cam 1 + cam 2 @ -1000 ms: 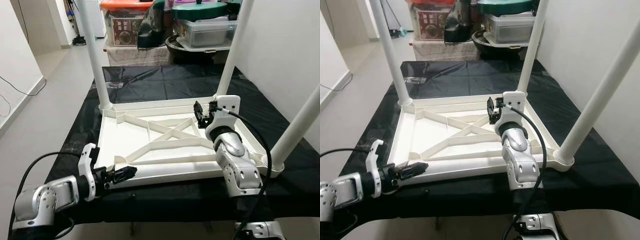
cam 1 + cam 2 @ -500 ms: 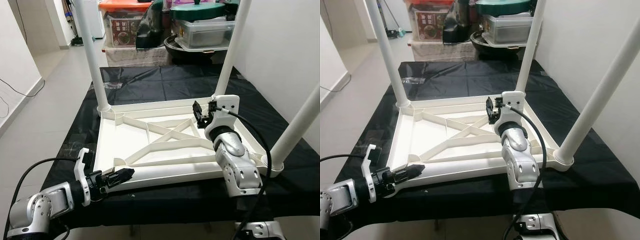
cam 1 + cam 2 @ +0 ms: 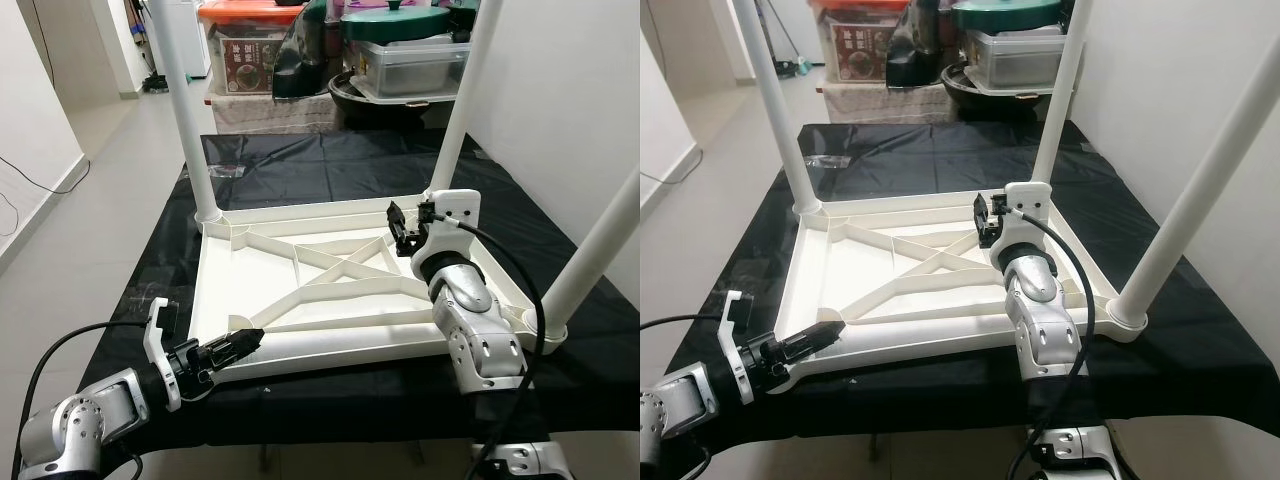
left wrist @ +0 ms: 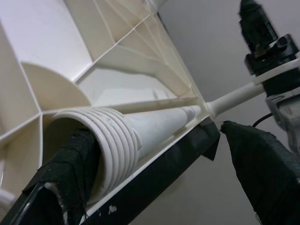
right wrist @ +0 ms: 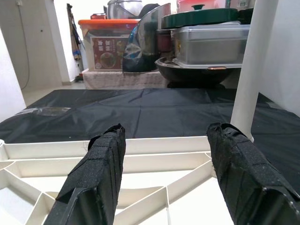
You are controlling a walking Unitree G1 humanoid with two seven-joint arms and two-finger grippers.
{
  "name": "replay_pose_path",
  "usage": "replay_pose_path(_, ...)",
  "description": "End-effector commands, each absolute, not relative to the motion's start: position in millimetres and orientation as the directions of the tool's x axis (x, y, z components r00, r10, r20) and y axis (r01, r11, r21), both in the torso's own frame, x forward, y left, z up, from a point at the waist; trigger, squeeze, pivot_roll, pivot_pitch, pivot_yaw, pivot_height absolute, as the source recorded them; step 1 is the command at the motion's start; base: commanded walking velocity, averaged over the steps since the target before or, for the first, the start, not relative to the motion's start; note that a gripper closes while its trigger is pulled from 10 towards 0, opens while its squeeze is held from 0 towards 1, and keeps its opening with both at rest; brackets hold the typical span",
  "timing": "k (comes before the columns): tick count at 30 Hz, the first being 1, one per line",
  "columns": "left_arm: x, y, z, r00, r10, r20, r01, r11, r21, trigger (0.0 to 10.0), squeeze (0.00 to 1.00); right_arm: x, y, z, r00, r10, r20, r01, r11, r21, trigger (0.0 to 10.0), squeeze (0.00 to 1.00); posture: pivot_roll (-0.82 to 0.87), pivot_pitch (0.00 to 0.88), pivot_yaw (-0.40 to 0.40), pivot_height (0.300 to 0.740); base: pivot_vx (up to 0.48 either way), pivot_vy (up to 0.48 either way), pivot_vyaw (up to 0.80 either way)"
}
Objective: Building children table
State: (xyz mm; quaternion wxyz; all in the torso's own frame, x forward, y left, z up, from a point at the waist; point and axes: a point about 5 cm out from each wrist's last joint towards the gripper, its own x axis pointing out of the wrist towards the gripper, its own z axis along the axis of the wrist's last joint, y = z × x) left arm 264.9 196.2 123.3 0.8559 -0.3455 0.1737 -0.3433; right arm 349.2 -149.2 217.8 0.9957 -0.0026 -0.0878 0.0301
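The white children's table top [image 3: 262,272] lies upside down on a black-covered table [image 3: 300,165]. Three white legs stand on it: far left [image 3: 190,130], far right [image 3: 465,110] and near right [image 3: 595,250]. Another leg [image 3: 350,345] lies along the near rim, its threaded end [image 4: 115,140] at the near left corner. My left gripper [image 3: 240,345] is open around that end. One of its fingers [image 4: 70,173] is inside the hollow end and the other stands apart. My right gripper [image 3: 398,228] hovers open above the top's far right part, with nothing between its fingers [image 5: 101,168].
Storage boxes [image 3: 250,55], pots and a lidded tray [image 3: 415,60] are stacked beyond the far end of the table. A white wall runs along the right side. Open floor [image 3: 90,180] lies to the left, with a cable near the skirting.
My left arm has drawn back a little toward the near left, the gripper staying at the lying leg's threaded end. The right arm has not moved.
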Motion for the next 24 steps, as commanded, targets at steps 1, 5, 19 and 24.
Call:
replay_pose_path(1,264.6,199.6,125.6,0.715,-0.699,-0.024,0.477,0.513,-0.714,10.0,0.00,350.2,-147.4,222.2,0.980,0.067,0.189,-0.066,0.998,-0.010,10.0,0.00,0.02,0.023,-0.045,0.740,0.000,0.000,0.00)
replay_pose_path(5,266.5,200.0,124.5,0.732,-0.681,0.024,0.473,0.483,-0.737,10.0,0.00,349.9,-148.4,222.6,0.980,0.067,0.188,-0.065,0.998,-0.013,10.0,0.00,0.02,0.032,-0.045,0.740,0.000,0.000,0.00)
replay_pose_path(19,266.5,177.6,100.0,0.661,-0.745,-0.087,0.430,0.472,-0.770,10.0,0.00,349.5,-154.1,226.2,0.980,0.053,0.194,-0.049,0.999,-0.024,10.0,0.00,0.00,0.039,-0.042,0.740,0.000,0.000,0.00)
replay_pose_path(24,268.2,177.3,96.9,0.660,-0.744,-0.103,0.409,0.471,-0.782,4.4,0.00,349.8,-155.2,228.4,0.979,0.048,0.199,-0.044,0.999,-0.025,10.0,0.00,0.00,0.040,-0.039,0.740,0.000,0.000,0.00)
